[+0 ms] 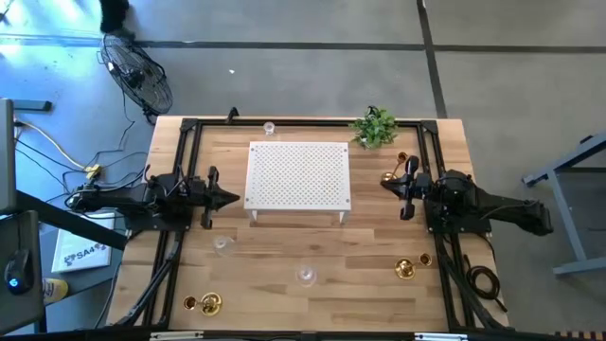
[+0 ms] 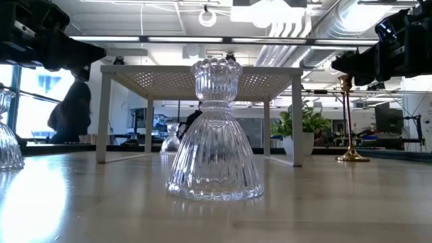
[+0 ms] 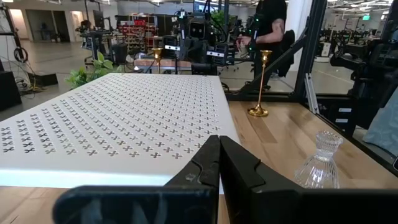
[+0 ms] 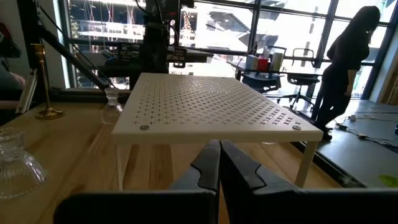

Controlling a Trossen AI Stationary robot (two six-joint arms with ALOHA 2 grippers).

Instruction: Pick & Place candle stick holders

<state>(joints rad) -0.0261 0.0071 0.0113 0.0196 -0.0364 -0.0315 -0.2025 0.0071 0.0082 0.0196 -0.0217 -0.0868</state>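
Filling the low view right in front of the lens, a ribbed clear glass holder (image 2: 214, 131) is standing upright on the worktop (image 1: 312, 251), near the front edge and well apart from either arm. Both arms are waiting at the sides of the white perforated platform (image 1: 298, 174): the left gripper (image 1: 227, 198) is hovering just left of it with its jaws pressed together and holding nothing, and the right gripper (image 1: 386, 181) is sitting just right of it, jaws likewise together and empty. No holder is being gripped, so the step in hand looks to be choosing and reaching for a first one. Another glass holder (image 1: 223, 246) is standing near the left arm, a third (image 1: 269, 127) at the far edge, and gold holders (image 1: 404, 269) are scattered at the near right, the near left corner (image 1: 209, 304) and by the plant (image 1: 375, 127). To do this well, the nearer arm should be opening its jaws fully before descending, coming straight down over the narrow neck instead of the flared skirt, since smooth glass will probably slip or tip if nudged sideways. The tall, thin gold stems will topple easily, so closing gently and lifting vertically seems wise.
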